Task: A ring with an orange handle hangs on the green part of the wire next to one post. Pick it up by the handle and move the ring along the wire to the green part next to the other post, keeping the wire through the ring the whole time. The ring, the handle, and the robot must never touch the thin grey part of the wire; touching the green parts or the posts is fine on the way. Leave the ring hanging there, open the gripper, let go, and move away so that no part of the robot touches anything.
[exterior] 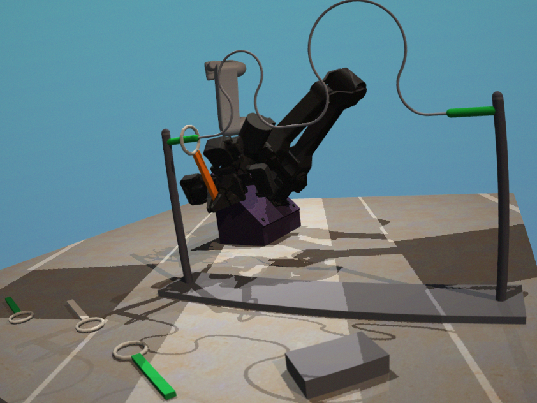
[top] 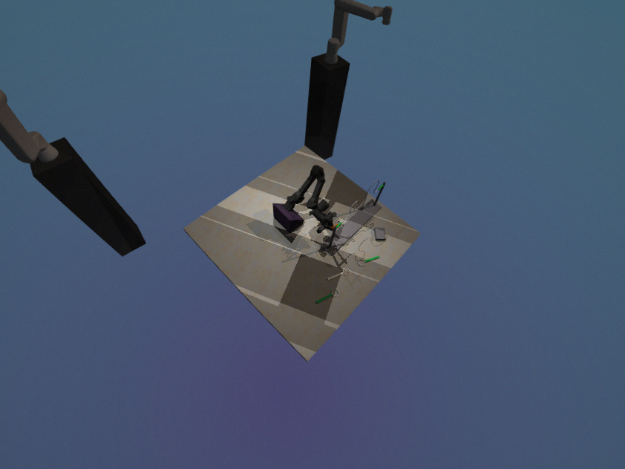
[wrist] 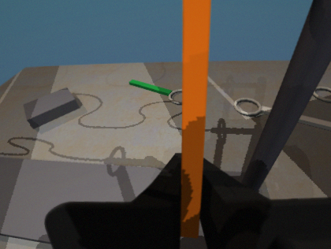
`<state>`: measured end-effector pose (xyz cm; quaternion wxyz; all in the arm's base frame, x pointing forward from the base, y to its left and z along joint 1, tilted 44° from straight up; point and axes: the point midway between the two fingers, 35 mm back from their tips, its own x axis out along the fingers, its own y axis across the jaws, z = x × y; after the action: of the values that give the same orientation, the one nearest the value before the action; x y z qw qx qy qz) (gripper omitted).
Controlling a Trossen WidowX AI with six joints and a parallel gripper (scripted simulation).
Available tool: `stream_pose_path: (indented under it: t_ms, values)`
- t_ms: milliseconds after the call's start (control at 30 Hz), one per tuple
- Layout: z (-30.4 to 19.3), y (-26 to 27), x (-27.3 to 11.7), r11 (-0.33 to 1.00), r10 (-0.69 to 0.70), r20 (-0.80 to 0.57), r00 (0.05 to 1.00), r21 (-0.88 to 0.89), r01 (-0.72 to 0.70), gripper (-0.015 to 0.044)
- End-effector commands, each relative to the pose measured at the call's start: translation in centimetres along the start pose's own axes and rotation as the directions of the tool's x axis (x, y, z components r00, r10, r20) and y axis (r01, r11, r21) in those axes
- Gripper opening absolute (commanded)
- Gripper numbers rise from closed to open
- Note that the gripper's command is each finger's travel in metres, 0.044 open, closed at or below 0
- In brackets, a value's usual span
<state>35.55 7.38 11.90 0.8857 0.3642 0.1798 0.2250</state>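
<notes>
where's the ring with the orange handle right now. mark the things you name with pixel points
In the exterior view, the ring (exterior: 198,144) is at the left, around the green wire part (exterior: 175,141) beside the shorter post (exterior: 176,203).

A robotics test area, shown by the robot arm, two pedestal-mounted arms and the wire-loop rig.
</notes>
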Motion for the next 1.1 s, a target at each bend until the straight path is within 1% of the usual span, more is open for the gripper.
stream_pose_path:
  t_ms: [0,167,900,1067]
  values:
    - [-0.60,-0.15,0.20,1.000,-0.001,-0.002,1.000,-0.003,0.001,-0.0150]
    - [-1.26,-0.20,0.46,1.000,-0.001,-0.002,1.000,-0.003,0.001,-0.0150]
    - [-1.28,-0.20,0.47,1.000,-0.001,-0.002,1.000,-0.003,0.001,-0.0150]
    - [-1.26,-0.14,0.48,1.000,0.002,-0.004,1.000,-0.007,-0.002,-0.0019]
